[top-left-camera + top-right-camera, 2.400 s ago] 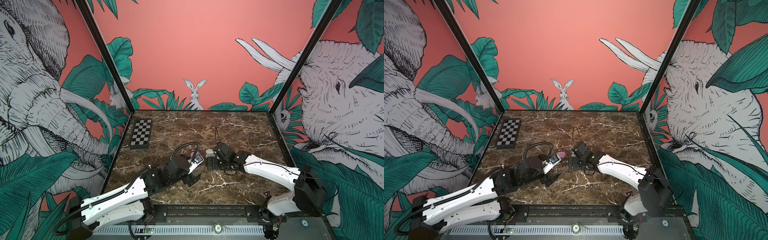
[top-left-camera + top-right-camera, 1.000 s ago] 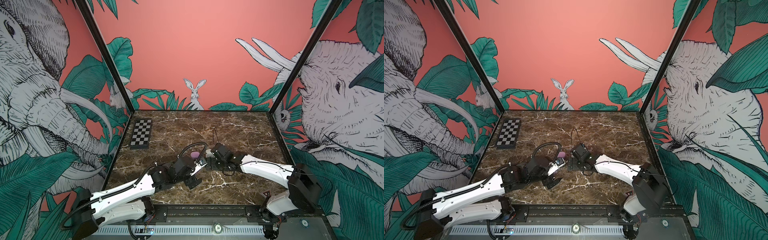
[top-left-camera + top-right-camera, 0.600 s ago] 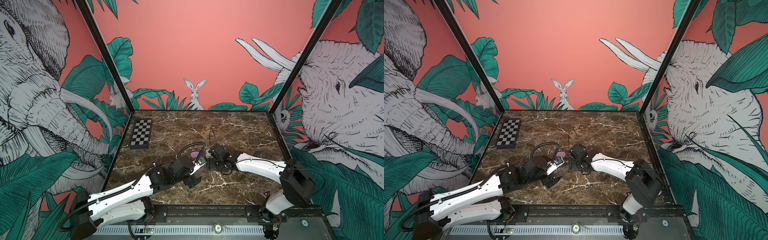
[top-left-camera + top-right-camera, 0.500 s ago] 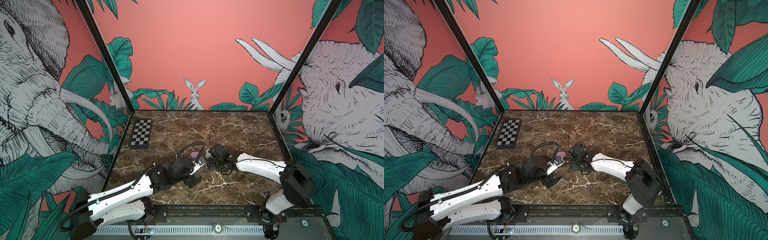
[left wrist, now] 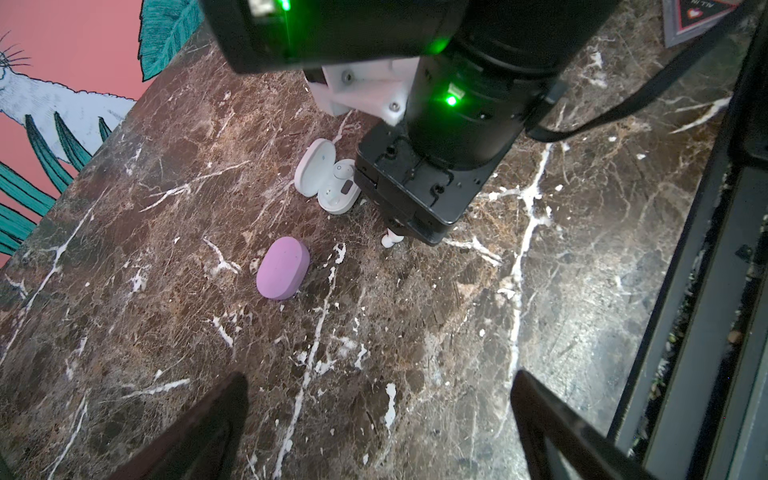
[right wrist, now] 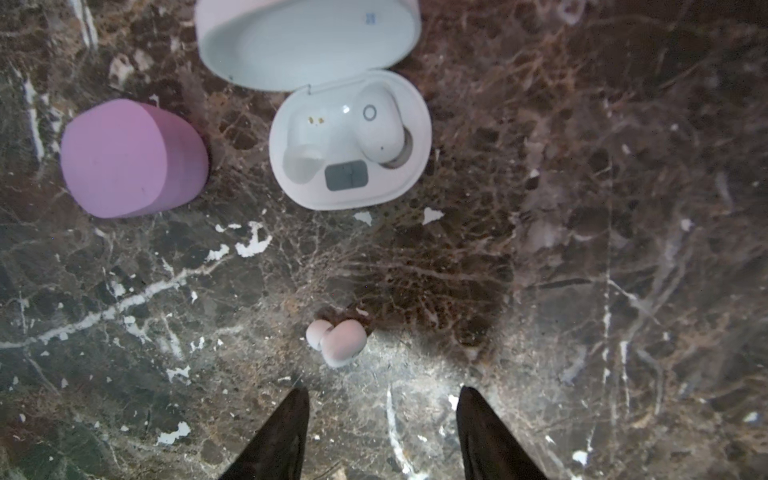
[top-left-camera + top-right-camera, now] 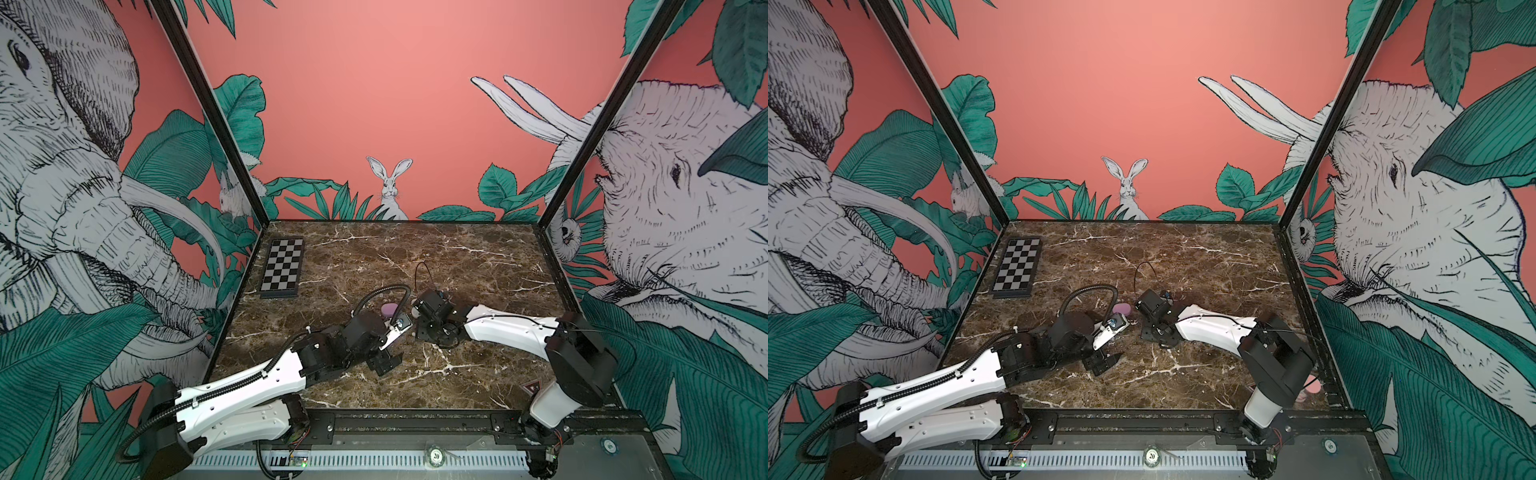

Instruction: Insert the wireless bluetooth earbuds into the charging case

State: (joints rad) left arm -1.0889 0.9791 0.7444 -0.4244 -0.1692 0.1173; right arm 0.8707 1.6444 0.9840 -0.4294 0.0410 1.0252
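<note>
Right pincer (image 6: 382, 390) half-open, empty, near loose white earbud (image 6: 338, 341); left pincer (image 5: 379, 376) wide-open, empty.

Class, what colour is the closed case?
The closed case is lilac-purple; right wrist view shows it best.

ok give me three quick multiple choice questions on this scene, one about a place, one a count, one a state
1. Where does the loose white earbud lie? A on a plate; B on the marble table, apart from the white case; C inside that case.
2. How many earbuds sit in the white case? A none; B two; C one.
3. The purple case is: A closed; B open; C stacked on the white case.
1 B: it rests on bare marble ahead of the right claw. 2 C: the seated earbud fills one slot, the other is empty. 3 A: its shell shows no gap.
</note>
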